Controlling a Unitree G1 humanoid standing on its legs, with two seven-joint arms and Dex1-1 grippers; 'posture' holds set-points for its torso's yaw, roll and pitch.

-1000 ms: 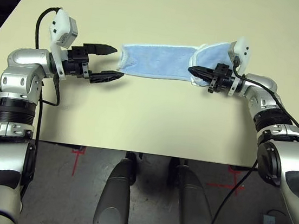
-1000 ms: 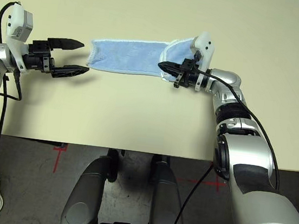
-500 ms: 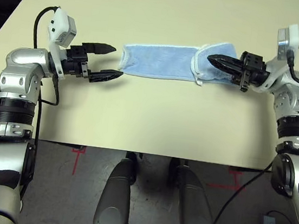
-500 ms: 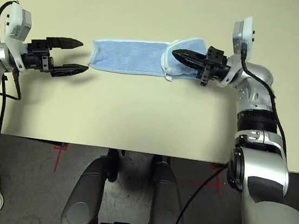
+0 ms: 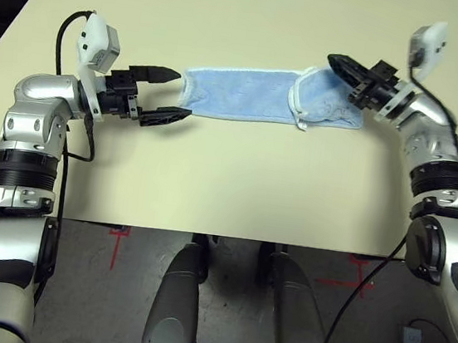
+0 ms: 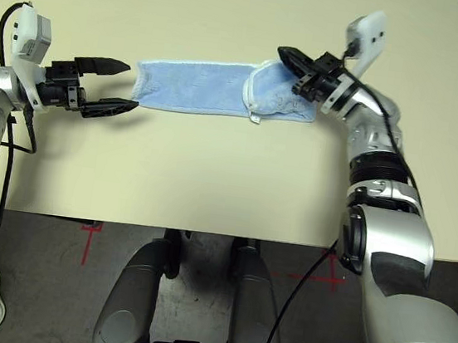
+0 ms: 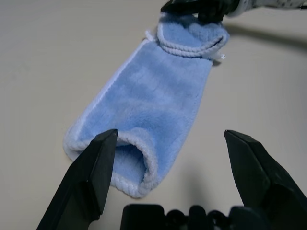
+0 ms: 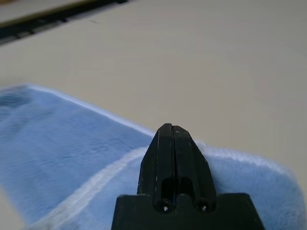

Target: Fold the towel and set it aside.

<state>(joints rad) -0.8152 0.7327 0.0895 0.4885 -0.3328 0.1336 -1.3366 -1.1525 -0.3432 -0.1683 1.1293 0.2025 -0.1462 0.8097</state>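
The towel (image 5: 238,93) is a light-blue fluffy strip with white edging, lying flat across the middle of the table. Its right end (image 5: 329,108) is folded back over itself. My left gripper (image 5: 180,94) hovers open just off the towel's left end, and in the left wrist view the fingers (image 7: 96,167) straddle that end (image 7: 129,163) without touching it. My right gripper (image 5: 334,62) is shut with nothing in it. Its tip sits at the far edge of the folded right end, pointing left, and in the right wrist view the closed fingertips (image 8: 166,132) rest over the towel (image 8: 57,143).
The cream table (image 5: 228,180) stretches wide in front of and behind the towel. Its left edge (image 5: 12,28) drops off to dark floor, and the front edge (image 5: 221,236) lies close to my body. Black cables trail from both wrists.
My right arm swung out to the right and away, its shut gripper leaving the near side of the folded end for its far edge. The fold now lies flatter. The left arm has stayed put.
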